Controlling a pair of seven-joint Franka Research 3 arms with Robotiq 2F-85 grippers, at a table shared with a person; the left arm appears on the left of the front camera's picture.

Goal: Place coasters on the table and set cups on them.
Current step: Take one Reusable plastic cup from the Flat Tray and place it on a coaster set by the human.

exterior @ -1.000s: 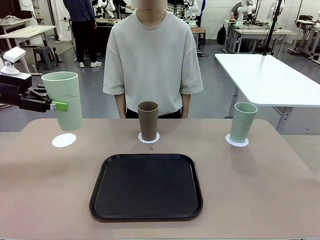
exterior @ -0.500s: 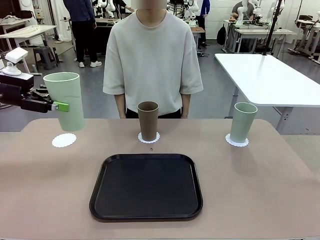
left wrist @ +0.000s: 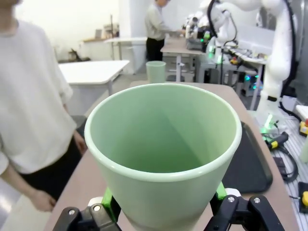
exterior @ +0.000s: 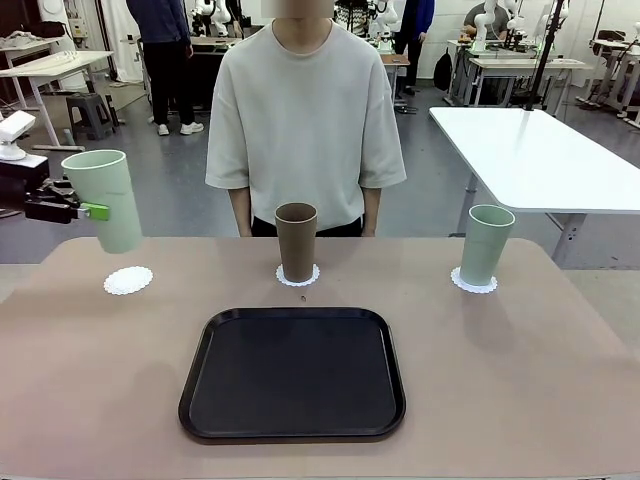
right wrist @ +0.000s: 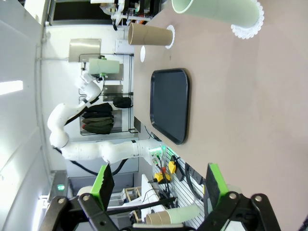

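Front view. Left gripper (exterior: pixel 88 211): pinching the held mint cup (exterior: pixel 103 200) at mid-wall, cup in the air, tilted, up and to the left of the bare coaster (exterior: pixel 128 280) at the left of the table (exterior: pixel 520 370). Brown cup (exterior: pixel 296 241) stands on the middle coaster (exterior: pixel 297 275); the far mint cup (exterior: pixel 485 245) stands on the right coaster (exterior: pixel 473 282). Black tray (exterior: pixel 293 372) lies empty in front, a person (exterior: pixel 305 120) behind the brown cup. Risk, as you should judge it: the held cup is off to one side of its coaster, so a straight descent lands it on bare table or half on the paper edge. Set down tilted, it may rock or tip.

Left wrist view. Held mint cup (left wrist: pixel 163 154) seen mouth-first, both green pads (left wrist: pixel 109 208) pressed to its lower wall. The coaster is hidden beneath it, so you cannot align from here. The paper disc is light; a cup base dragged across it would likely shift or crumple it.

Right wrist view. Right gripper (right wrist: pixel 159 185): fingers spread, empty, hanging well clear over the table. Far mint cup (right wrist: pixel 216 10) and its coaster (right wrist: pixel 248 26) near the top edge, brown cup (right wrist: pixel 149 34) and tray (right wrist: pixel 169 103) beyond. Low risk here unless this arm swings toward the standing cups.
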